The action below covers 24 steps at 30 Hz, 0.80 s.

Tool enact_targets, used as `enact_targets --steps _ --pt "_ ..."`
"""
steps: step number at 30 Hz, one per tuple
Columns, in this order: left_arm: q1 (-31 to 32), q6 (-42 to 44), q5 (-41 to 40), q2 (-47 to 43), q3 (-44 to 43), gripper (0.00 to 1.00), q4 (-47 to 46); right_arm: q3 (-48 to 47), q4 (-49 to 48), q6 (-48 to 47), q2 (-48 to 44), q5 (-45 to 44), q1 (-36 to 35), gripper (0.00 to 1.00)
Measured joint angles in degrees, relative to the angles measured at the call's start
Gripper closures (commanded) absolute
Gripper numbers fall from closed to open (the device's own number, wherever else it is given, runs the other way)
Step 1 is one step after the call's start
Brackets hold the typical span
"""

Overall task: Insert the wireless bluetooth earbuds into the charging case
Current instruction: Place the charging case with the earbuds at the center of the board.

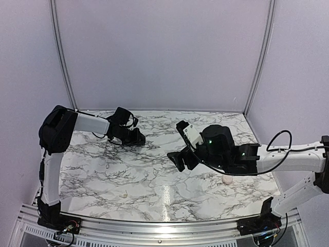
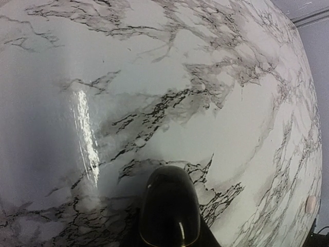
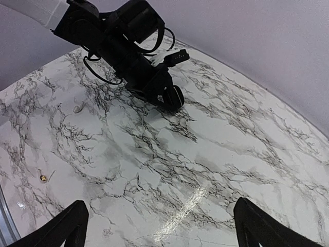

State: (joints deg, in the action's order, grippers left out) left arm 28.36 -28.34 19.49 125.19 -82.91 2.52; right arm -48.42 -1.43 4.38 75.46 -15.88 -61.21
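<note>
While both arms hang over the marble, the charging case (image 1: 226, 179) is in the left gripper, and a small pale piece lies on the table (image 1: 154, 177) toward the right edge, nearer the near-right corner than the far one. It is just beside the right arm's wrist and behind its fingers. Pale, pebble-shaped. The left wrist view catches it only as a pale dot at the frame's right rim.

Earbuds: not made out with any confidence. One tiny dark-gold speck (image 3: 43, 177) sits close to the near edge; may be a bud, too small to say.

Right gripper (image 3: 160, 203): jaws spread wide, nothing between them. It is held above the middle of the surface, pointing toward the left arm.

Left gripper (image 1: 138, 138): low over the far-left part of the surface. It appears closed on the case, a glossy black rounded piece (image 2: 169, 208), larger than a bud should be.

Judgement: the step in hand is the first pick; as far as I can tell, nothing is seated yet. To do it well:
- Confirm the speck before committing.
- Descend straight with the jaws straddling it.
- Close gently, since a small piece on glossy marble will likely skid if nudged.
- Have the case open and steadied before any insertion.
</note>
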Motion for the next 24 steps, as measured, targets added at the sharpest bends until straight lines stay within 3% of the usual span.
enact_targets --steps 7,12,16,24 --pt "-0.81 -0.7 0.48 0.94 -1.66 0.69 1.4 3.26 0.17 2.99 -4.37 5.42 4.46 0.01" --pt "-0.92 -0.76 -0.09 0.76 -1.79 0.54 1.66 5.22 0.79 5.27 -6.64 7.21 7.06 0.01" --pt "-0.9 -0.07 -2.91 -0.26 -1.68 0.34 2.91 5.79 3.37 8.13 -8.13 7.56 8.66 0.01" --pt "-0.98 1.79 -9.01 -2.78 -0.61 0.25 6.88 6.4 12.26 16.35 -10.93 4.02 10.54 0.01"
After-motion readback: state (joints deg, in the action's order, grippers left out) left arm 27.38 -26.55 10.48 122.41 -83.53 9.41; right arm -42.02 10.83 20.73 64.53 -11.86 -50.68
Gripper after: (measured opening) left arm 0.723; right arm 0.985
